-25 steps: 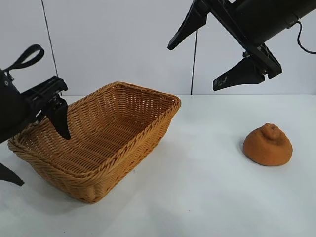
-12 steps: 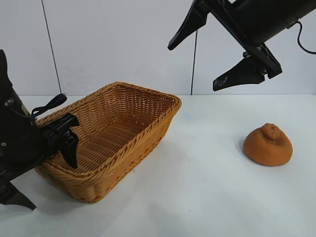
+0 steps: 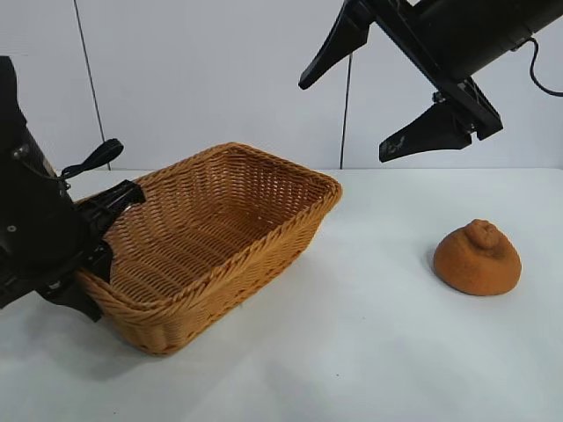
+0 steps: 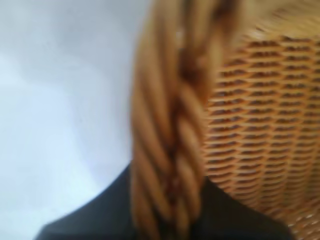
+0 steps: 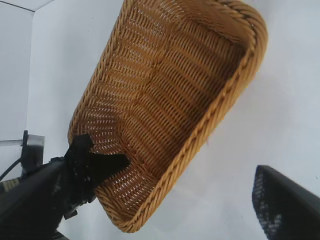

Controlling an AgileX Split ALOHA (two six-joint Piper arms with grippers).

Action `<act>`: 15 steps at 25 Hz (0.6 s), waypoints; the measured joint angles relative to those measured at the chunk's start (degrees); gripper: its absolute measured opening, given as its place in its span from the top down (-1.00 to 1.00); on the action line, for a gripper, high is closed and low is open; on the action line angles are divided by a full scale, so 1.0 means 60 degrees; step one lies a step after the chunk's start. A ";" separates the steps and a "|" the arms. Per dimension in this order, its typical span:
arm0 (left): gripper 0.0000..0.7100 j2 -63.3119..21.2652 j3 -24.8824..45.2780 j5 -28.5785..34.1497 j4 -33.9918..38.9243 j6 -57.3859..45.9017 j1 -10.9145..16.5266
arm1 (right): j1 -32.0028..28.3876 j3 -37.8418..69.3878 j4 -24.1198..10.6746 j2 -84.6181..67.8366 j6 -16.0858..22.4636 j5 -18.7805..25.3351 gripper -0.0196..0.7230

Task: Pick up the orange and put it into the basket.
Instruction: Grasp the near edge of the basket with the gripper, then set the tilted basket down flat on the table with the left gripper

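The left gripper (image 3: 92, 255) is clamped on the near end rim of the basket (image 3: 264, 189), one finger (image 5: 102, 162) inside the wall and the other outside and below; the left wrist view shows the braided rim running straight between its jaws. The basket's far end looks lifted slightly off the table (image 3: 352, 352), though that is hard to be sure of. The right gripper (image 3: 387, 110) hangs high with its jaws spread wide and empty, and the orange (image 3: 477, 257) sits on the table below it and a little to its outer side, well apart from the basket. The main risk is in the left grip: held by one end only, the basket could pivot or slip on the rounded braid and drop or skew, leaving its opening out of the right arm's drop path. The orange is rounded and rough, so an off-centre pinch from the right gripper could squeeze it sideways and roll it away.
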 joint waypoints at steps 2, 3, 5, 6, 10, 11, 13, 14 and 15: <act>0.76 0.0000 -0.0234 0.0336 0.0001 0.0212 0.0020 | 0.0000 0.0000 0.0000 0.0000 0.0000 0.0009 -0.89; 0.76 0.0000 -0.0399 0.0515 -0.0019 0.0361 0.0054 | 0.0000 0.0000 0.0000 0.0000 0.0000 0.0009 -0.89; 0.76 0.0000 -0.0795 0.0888 -0.0178 0.1000 0.0183 | 0.0000 0.0000 0.0000 0.0000 0.0000 0.0018 -0.89; 0.76 0.0000 -0.1036 0.1093 -0.0307 0.1518 0.0287 | 0.0000 0.0000 0.0000 0.0000 0.0000 0.0029 -0.89; 0.76 0.0037 -0.2065 0.1691 -0.1160 0.3830 0.0939 | 0.0000 0.0000 0.0000 0.0000 0.0000 0.0029 -0.89; 0.76 0.0115 -0.2301 0.1844 -0.1360 0.4443 0.1092 | 0.0000 0.0000 0.0000 0.0000 0.0000 0.0029 -0.89; 0.76 0.0368 -0.2869 0.2367 -0.1769 0.5632 0.1433 | 0.0000 0.0000 0.0000 0.0000 0.0000 0.0029 -0.89; 0.76 0.0561 -0.3138 0.2689 -0.1914 0.6129 0.1571 | 0.0000 0.0000 0.0000 0.0000 0.0000 0.0029 -0.89; 0.76 0.0776 -0.3355 0.2987 -0.2025 0.6746 0.1656 | 0.0000 0.0000 0.0000 0.0000 0.0000 0.0029 -0.89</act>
